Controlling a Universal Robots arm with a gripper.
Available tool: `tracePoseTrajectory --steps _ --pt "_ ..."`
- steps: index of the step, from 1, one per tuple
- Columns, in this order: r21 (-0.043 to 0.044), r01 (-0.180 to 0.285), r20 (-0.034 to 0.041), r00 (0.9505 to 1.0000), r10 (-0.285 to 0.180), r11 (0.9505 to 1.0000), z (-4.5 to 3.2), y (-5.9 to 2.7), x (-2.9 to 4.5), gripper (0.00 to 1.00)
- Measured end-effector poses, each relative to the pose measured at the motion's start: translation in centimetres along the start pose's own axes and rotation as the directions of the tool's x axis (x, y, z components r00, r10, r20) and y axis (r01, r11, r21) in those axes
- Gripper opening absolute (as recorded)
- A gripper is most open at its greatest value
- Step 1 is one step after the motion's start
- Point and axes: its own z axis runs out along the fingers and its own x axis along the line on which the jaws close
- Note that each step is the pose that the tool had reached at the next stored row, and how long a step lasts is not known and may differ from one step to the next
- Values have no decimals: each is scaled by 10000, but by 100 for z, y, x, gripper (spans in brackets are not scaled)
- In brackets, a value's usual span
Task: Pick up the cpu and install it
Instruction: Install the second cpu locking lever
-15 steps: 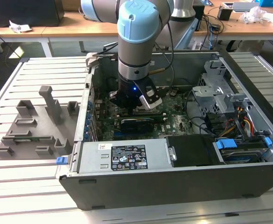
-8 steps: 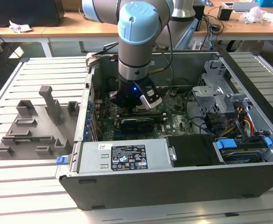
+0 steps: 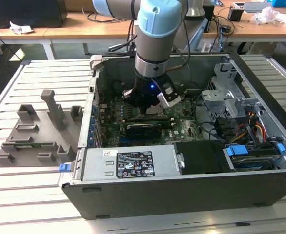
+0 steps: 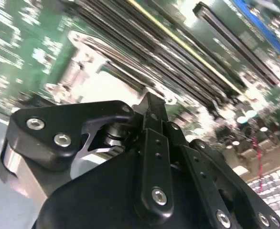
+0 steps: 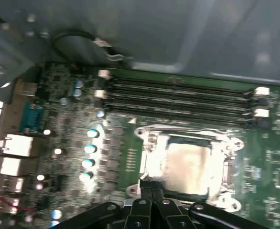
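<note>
Gripper: I see my gripper (image 3: 150, 105) low inside the open computer case (image 3: 260, 180), over the motherboard (image 5: 68, 119).
Jaws: together at the socket frame's (image 5: 147, 136) edge; holding nothing.
Cpu: the cpu (image 5: 190, 164) lies flat in that frame.
Room: memory slots (image 5: 178, 95) just beside it.

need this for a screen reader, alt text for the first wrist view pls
A silvery square cpu lies inside the metal socket frame on a green motherboard, with the black gripper right at its near edge. Four long memory slots run beside the socket.
</note>
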Motion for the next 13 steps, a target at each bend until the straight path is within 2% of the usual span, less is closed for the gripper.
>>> tracePoseTrajectory --steps 2,3,4,5,7,10,13 --pt "-12 -17 -106 9999 17 10000 -6 1 -126 11" --pt "-16 -24 -137 9999 24 10000 -8 1 -161 11" --pt "-25 -36 -216 9998 36 10000 -11 1 -249 11" --pt "-37 -55 -318 9995 54 10000 -13 7 -374 11" --pt "-33 -74 -424 9991 73 10000 -6 47 -508 11" --pt "171 -91 -451 9989 98 9998 11 158 -538 11" --pt "197 -90 -445 9990 98 9998 20 206 -507 11"
